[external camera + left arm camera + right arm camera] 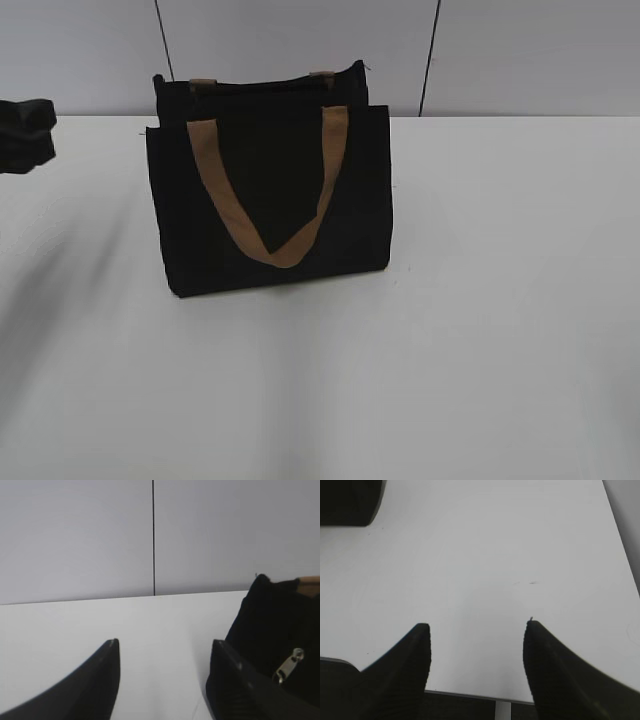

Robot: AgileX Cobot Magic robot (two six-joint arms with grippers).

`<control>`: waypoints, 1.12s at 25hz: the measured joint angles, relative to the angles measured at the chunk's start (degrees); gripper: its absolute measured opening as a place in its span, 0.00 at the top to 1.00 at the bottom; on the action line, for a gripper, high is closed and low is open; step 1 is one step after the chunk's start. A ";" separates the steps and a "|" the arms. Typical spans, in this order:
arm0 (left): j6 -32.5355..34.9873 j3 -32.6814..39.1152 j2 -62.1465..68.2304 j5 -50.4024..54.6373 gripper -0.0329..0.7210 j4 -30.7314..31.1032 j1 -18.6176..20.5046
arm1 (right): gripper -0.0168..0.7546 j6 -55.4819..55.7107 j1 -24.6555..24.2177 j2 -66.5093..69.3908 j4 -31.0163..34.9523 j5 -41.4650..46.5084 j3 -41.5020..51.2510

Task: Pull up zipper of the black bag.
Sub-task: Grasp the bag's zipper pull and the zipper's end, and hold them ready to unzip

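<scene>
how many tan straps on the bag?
2: front strap hangs in a V down the black bag face; rear strap only peeks above the top edge.

The black bag (270,215) is plain, unpatterned black fabric, with tan-brown strap handles (268,190) — one drapes in a V across its front, the other shows as two tan tabs at the top, toward 12 o'clock. The zipper (290,665) pull is shiny silver against the black cloth. The bench (480,330) is flat white without pattern; the wall (520,50) behind is pale grey, cut by thin dark vertical seams. The fingers (107,675) of both grippers are matte black — those in the right wrist view (417,655) equally dark.
</scene>
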 joint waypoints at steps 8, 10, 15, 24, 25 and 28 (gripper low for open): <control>-5.02 0.00 16.07 -14.25 0.38 2.85 -0.02 | 0.40 0.00 0.00 0.00 0.00 0.00 0.00; -8.76 -0.05 17.15 -14.30 0.38 7.82 0.99 | 0.40 0.00 0.00 0.00 0.00 0.00 0.00; -19.80 -1.00 21.39 -15.07 0.38 27.26 6.19 | 0.40 0.00 0.00 0.00 0.00 0.00 0.00; -28.48 -9.55 32.99 -18.89 0.42 48.65 10.64 | 0.40 0.00 0.00 0.00 0.00 0.00 0.00; -29.19 -10.60 33.95 -19.29 0.43 50.53 10.68 | 0.40 0.00 0.00 0.00 0.00 0.00 0.00; -30.73 -12.99 36.05 -20.52 0.46 55.47 10.75 | 0.40 0.00 0.00 0.00 0.00 0.00 0.00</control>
